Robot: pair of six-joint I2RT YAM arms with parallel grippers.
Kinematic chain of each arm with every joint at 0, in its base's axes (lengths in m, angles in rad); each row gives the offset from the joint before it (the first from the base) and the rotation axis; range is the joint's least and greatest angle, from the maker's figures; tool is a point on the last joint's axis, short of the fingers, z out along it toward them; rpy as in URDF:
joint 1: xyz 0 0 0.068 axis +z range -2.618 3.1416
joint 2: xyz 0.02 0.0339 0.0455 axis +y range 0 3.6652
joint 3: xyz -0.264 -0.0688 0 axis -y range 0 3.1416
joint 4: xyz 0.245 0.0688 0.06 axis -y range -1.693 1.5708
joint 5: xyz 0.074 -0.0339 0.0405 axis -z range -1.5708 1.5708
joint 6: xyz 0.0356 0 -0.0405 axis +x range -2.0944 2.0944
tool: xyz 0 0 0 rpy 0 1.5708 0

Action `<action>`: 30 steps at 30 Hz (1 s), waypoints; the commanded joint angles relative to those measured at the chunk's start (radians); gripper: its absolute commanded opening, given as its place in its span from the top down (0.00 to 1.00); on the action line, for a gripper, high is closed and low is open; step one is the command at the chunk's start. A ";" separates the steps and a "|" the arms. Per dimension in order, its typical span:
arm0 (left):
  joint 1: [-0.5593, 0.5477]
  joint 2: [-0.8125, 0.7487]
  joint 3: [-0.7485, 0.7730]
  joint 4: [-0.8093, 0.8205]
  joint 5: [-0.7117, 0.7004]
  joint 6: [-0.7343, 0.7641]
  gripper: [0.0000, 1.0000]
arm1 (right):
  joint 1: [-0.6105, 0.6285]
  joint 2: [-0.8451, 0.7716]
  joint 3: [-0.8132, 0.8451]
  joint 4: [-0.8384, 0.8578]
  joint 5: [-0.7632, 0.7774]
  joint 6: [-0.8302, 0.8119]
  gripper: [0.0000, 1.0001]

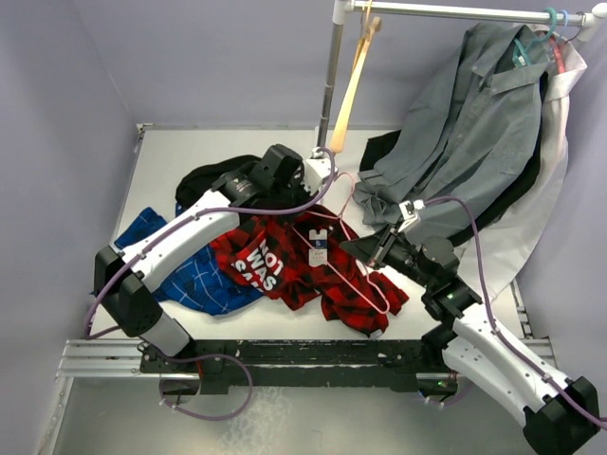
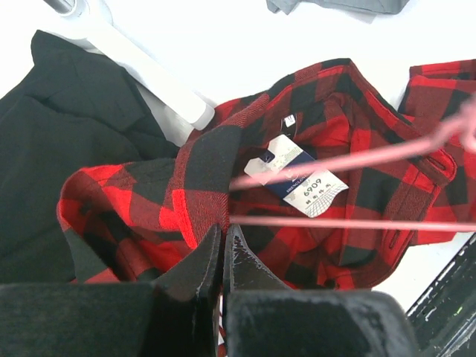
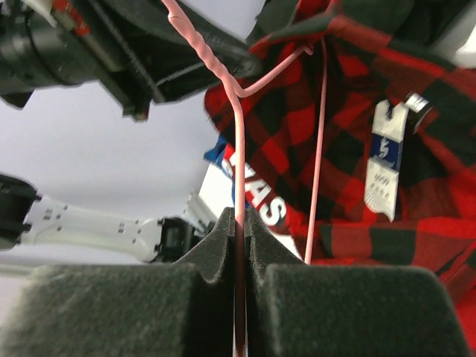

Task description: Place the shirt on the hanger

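Red-and-black flannel: the shirt is crumpled mid-table. Its white block lettering faces up on the left part, and a hang tag sits near the middle.
- Top view:
  - A blue checked shirt touches the shirt's left edge, partly under the left arm.
  - A black garment lies just behind it.
  - The hanger, thin pink wire, lies across the shirt's right half. Its hook points to the far side and its lower corner is near the near-right hem.
  - The left gripper is at the shirt's far edge, beside the hook.
  - The right gripper is at the shirt's right edge, on the wire.
  - A grey shirt and a wooden hanger hang from the rail at the back.
- Left wrist:
  - The fingers are pressed together with a sliver of red cloth in the slit, so they are clamped on a fold of the shirt.
  - Two hanger wires come in from the right over the cloth and end at a dark fold just above the fingertips.
  - The tag lies at the upper wire.
  - The black garment is at left.
- Right wrist:
  - The foam pads are closed on one hanger wire, which runs straight up from them to the twisted neck.
  - The second wire runs just to its right, over the shirt.
  - The left gripper is top left, right beside the neck. I can't tell if they touch.
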 commanded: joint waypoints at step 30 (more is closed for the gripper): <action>0.010 -0.094 -0.025 -0.014 0.195 -0.012 0.98 | 0.125 0.311 -0.046 0.572 0.303 -0.078 1.00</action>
